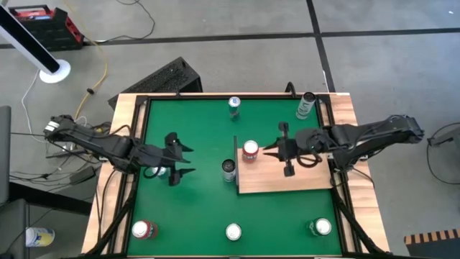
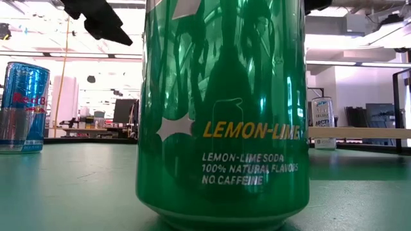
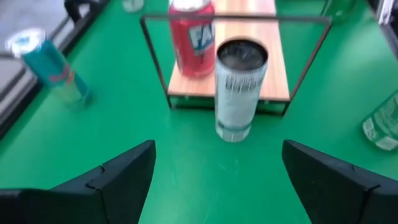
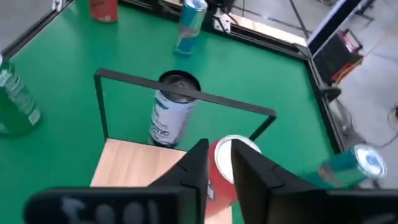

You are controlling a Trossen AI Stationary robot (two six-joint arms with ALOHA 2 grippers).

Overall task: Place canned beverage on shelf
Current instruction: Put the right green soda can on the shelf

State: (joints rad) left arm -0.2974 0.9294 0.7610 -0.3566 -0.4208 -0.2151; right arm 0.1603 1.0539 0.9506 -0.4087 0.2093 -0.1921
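Red can (image 1: 250,150): I see it upright on the shelf (image 1: 287,178), at the corner nearest the table's middle.
Right end effector (image 1: 275,150): just beside the can; its fingers do not grip it, though I cannot tell how far open they are.
Left end effector (image 1: 188,160): fingers spread, empty, over the green table (image 1: 201,216).
Grey can (image 1: 228,170): on the table, against the shelf's dark edge.
My advice: withdraw straight back, avoid tipping the can.

Bright even overhead light; glare streaks the green can (image 2: 221,115), wrist views softly blurred
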